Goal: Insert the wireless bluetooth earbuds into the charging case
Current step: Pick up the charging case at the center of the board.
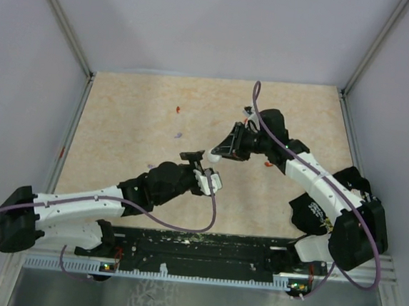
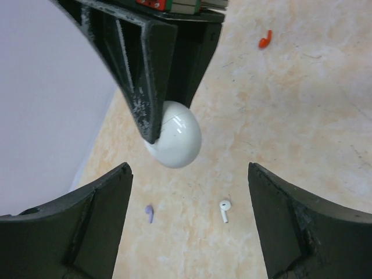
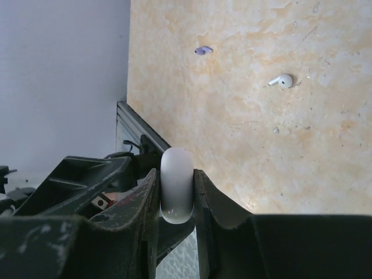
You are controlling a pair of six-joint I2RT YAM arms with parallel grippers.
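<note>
My right gripper is shut on the white rounded charging case and holds it above the table; the case is pinched edge-on between the fingers in the right wrist view. My left gripper is open and empty, its jaws facing the case from close by without touching. On the table below lie a white earbud, a lavender earbud and a red earbud. The white earbud and lavender earbud also show in the right wrist view. No round discs are in view.
In the top view a red earbud and a lavender earbud lie left of the grippers, and another red bit lies under the right arm. Metal frame rails and grey walls bound the table.
</note>
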